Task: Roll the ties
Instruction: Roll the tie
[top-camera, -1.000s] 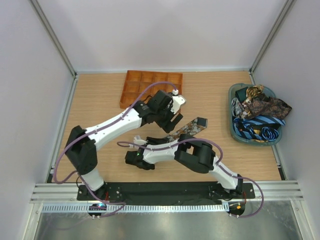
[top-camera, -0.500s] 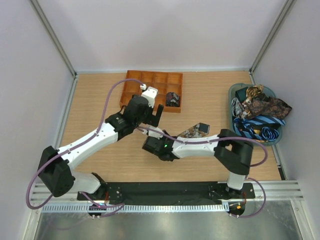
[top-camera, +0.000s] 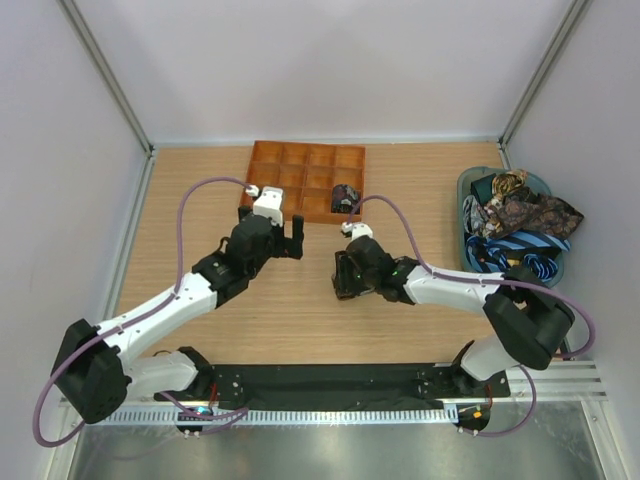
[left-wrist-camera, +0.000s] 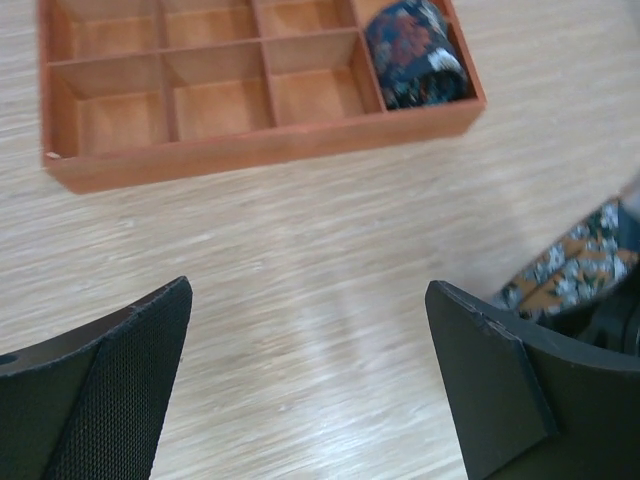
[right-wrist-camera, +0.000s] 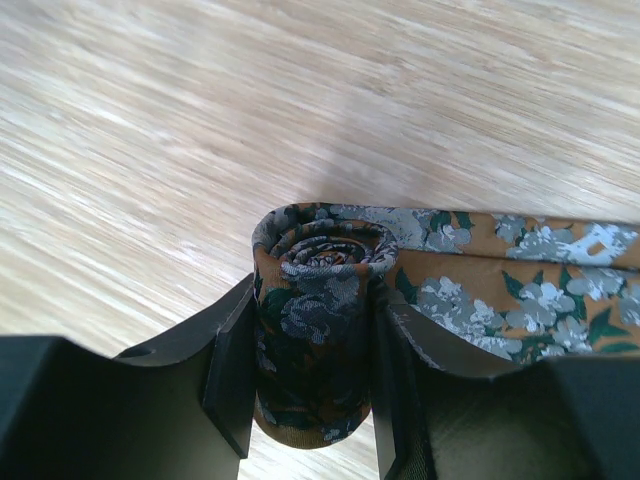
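Observation:
A brown floral tie, wound into a tight coil (right-wrist-camera: 315, 330), stands between the fingers of my right gripper (right-wrist-camera: 310, 370), which is shut on it. Its loose tail (right-wrist-camera: 520, 290) runs off to the right over the wood. From above, the right gripper (top-camera: 343, 280) sits mid-table and hides the coil. Another rolled tie (top-camera: 346, 197) (left-wrist-camera: 415, 55) lies in the near right compartment of the orange tray (top-camera: 262, 185) (left-wrist-camera: 250, 155). My left gripper (top-camera: 290, 240) (left-wrist-camera: 305, 370) hovers open just in front of the tray, with nothing in it. The held tie (left-wrist-camera: 570, 275) shows at the right edge of the left wrist view.
A teal basket (top-camera: 467, 262) at the right edge holds a heap of unrolled ties (top-camera: 520, 225), brown patterned and blue striped. The tray's other compartments hold nothing. White walls close off the table at the back and on both sides.
My left gripper opened wider and drew back toward the left. The right arm swung right; the flat tie that lay mid-table no longer shows from above.

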